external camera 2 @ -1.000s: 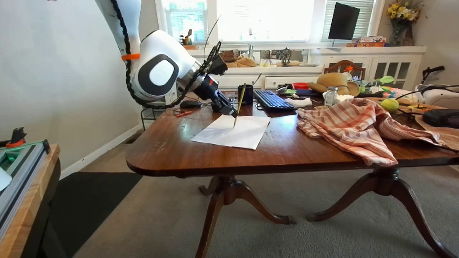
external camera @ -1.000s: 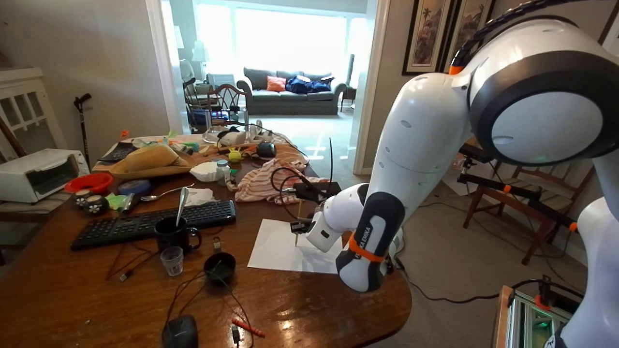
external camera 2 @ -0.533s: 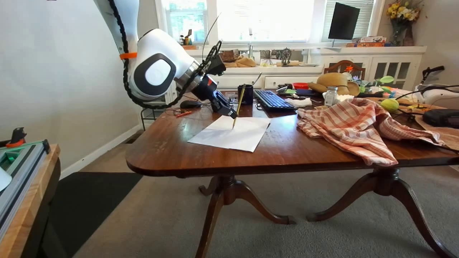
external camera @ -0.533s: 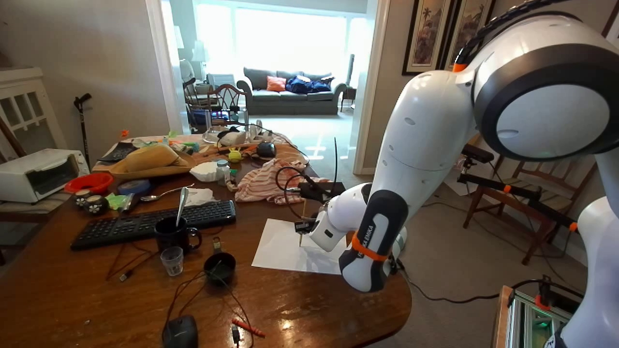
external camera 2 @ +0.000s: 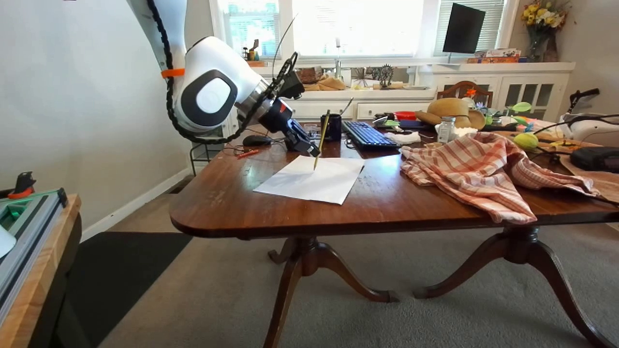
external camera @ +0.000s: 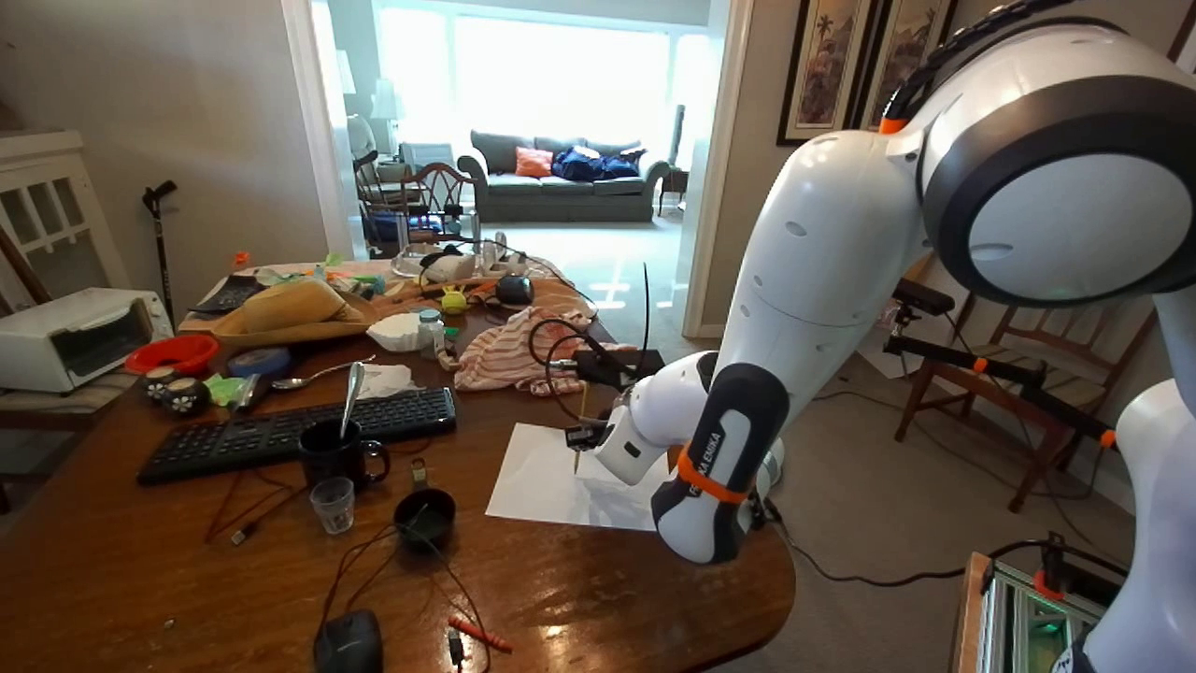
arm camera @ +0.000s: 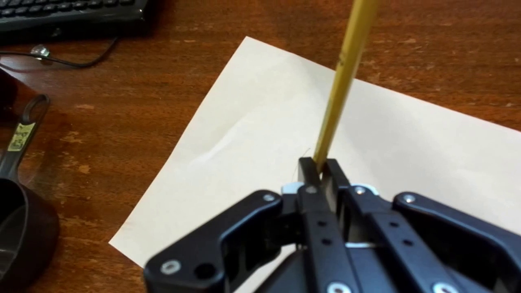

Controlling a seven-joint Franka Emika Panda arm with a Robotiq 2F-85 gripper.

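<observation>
My gripper is shut on a yellow pencil, with its fingertips pressed on both sides. The pencil stands nearly upright with a slight tilt in an exterior view, its upper end above the fingers. Its lower tip points down at a white sheet of paper, at or just above it; I cannot tell if they touch. In the wrist view the tip is hidden behind the fingers. A thin dark line shows on the paper beside the left finger. The paper lies flat on the wooden table in both exterior views.
A black keyboard, a black mug with a spoon, a clear cup and a black measuring cup stand beside the paper. A mouse and red stick lie nearer. A striped cloth hangs over the edge.
At first the gripper, pencil and paper shifted slightly together, rightward in an exterior view. Since then the pencil has moved slightly back and up, while the paper has stayed.
</observation>
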